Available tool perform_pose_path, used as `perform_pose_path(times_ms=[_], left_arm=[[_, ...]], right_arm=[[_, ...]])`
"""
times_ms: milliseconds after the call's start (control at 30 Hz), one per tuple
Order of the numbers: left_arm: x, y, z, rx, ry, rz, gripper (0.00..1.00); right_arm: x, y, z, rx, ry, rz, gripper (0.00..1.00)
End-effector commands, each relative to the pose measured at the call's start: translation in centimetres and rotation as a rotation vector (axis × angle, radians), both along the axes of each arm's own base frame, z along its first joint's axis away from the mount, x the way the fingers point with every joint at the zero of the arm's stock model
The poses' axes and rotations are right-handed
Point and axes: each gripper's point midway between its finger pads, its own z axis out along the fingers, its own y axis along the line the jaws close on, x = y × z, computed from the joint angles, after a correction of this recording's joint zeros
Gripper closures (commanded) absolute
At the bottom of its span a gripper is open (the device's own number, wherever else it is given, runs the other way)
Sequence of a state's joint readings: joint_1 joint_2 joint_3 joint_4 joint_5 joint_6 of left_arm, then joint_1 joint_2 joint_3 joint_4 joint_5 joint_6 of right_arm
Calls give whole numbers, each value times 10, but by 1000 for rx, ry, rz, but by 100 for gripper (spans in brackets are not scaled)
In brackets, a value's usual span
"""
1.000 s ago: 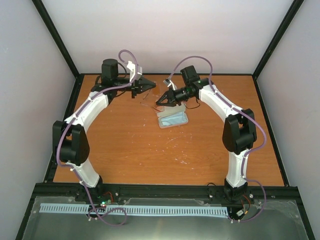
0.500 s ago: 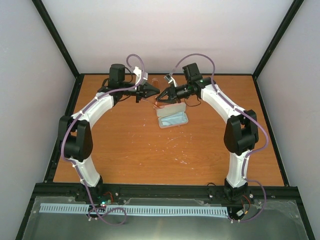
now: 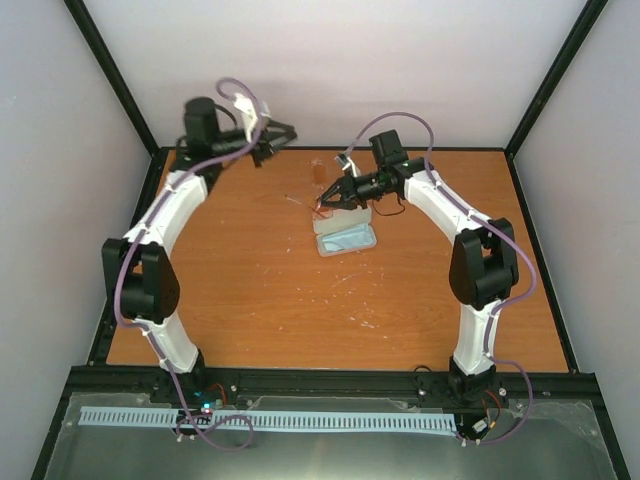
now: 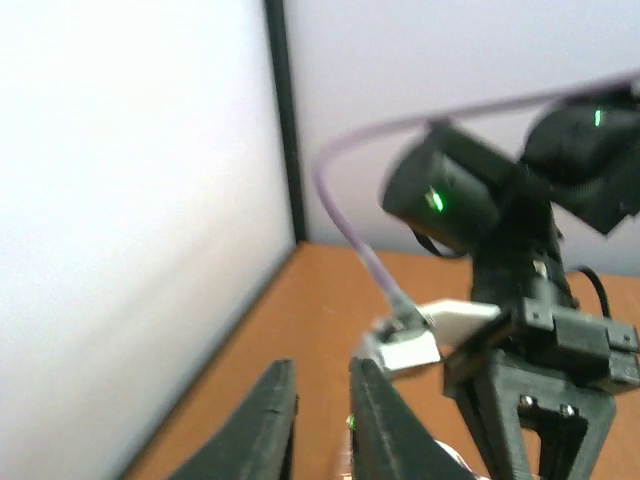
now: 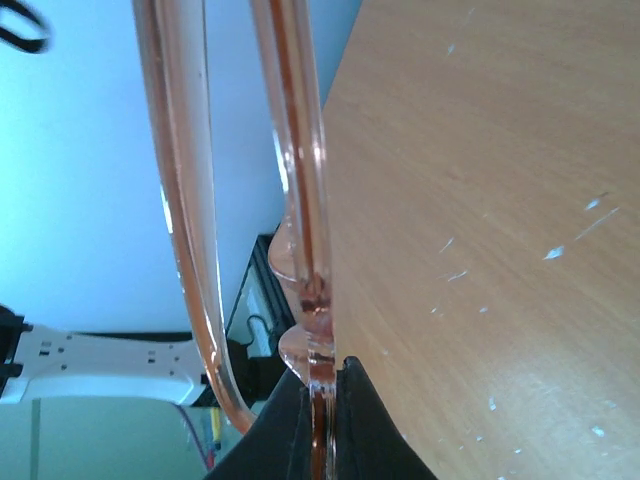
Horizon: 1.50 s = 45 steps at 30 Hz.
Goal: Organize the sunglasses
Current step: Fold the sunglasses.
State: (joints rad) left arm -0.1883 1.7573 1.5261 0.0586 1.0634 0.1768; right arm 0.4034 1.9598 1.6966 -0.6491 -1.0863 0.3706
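The sunglasses (image 3: 318, 176), thin reddish-brown with amber lenses, hang above the table at the back centre, held by my right gripper (image 3: 331, 198). In the right wrist view the black fingertips (image 5: 352, 420) pinch the frame (image 5: 300, 150) near the nose pads, and a temple arm curves off to the left. The open pale case (image 3: 322, 246) lies just in front of the glasses, with the light blue cloth (image 3: 350, 238) inside it. My left gripper (image 3: 273, 137) is raised at the back left, open and empty. Its fingers (image 4: 272, 425) stand slightly apart.
The left wrist view shows the right arm's wrist and gripper (image 4: 530, 400) ahead of it, and the white back wall with a black corner post (image 4: 283, 120). Black frame rails edge the wooden table (image 3: 250, 290).
My left gripper has drawn back and up from beside the sunglasses toward the back wall. My right gripper still holds the glasses and has hardly moved.
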Motion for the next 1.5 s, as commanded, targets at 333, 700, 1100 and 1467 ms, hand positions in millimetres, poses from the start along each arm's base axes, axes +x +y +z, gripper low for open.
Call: perform_pose_path(times_ms=[333, 700, 1100, 1467], left_arm=[[-171, -2, 51, 27, -186, -355, 99], [-162, -23, 2, 44, -128, -403, 99], [-100, -43, 1, 6, -128, -406, 98], [-78, -50, -30, 2, -26, -410, 97]], right_arm=[[102, -16, -15, 9, 69, -255, 97], [58, -9, 23, 8, -26, -130, 97], [-20, -7, 26, -3, -24, -17, 97], [-49, -2, 48, 44, -64, 70, 96]])
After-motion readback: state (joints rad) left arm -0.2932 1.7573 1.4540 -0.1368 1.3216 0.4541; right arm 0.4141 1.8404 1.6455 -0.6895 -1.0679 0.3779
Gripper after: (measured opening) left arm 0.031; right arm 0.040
